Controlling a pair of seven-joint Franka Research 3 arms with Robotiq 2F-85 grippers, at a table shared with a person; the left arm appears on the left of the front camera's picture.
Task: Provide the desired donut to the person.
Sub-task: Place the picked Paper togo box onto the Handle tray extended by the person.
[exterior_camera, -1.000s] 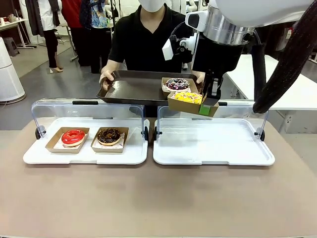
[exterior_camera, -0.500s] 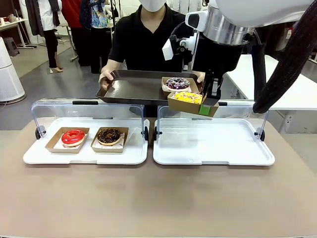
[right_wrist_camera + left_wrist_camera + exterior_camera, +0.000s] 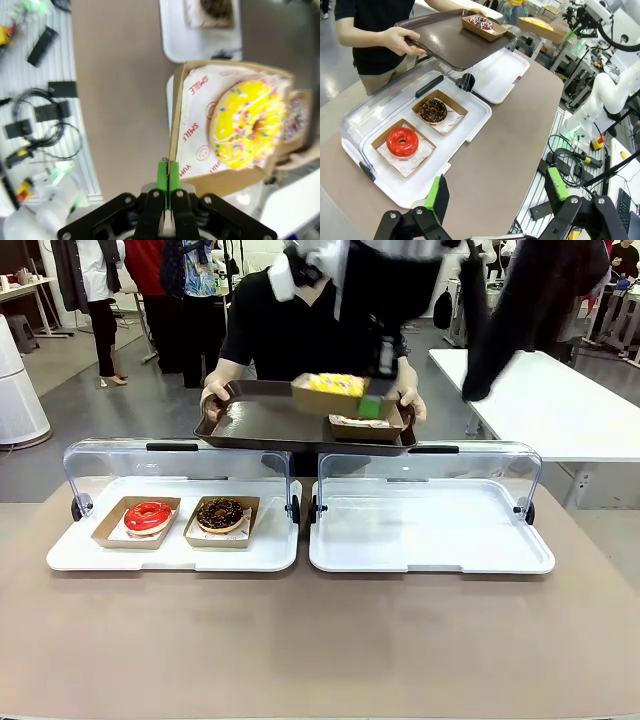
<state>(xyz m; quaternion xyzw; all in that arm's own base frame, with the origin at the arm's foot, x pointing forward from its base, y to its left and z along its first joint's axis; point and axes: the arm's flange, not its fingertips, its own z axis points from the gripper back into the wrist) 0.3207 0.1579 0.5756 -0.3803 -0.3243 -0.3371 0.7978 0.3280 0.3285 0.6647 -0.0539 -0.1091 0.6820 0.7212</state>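
right gripper (image 3: 168,175) pinches the edge of a cardboard tray (image 3: 177,125) holding the yellow sprinkled donut (image 3: 250,125), held above the brown tray (image 3: 260,420) (blurred in the front view) that the person (image 3: 290,330) holds at the far side. left gripper (image 3: 495,192) hangs spread over the near table (image 3: 510,135). red donut (image 3: 148,516) and chocolate donut (image 3: 220,513) sit in the left white case (image 3: 170,555).

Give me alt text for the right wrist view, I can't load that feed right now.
The right pincer is shut on the edge of a cardboard tray holding a yellow sprinkled donut on printed paper. Behind it lie the brown table, a corner of a white display tray with a chocolate donut, and cables on a ribbed metal bench.
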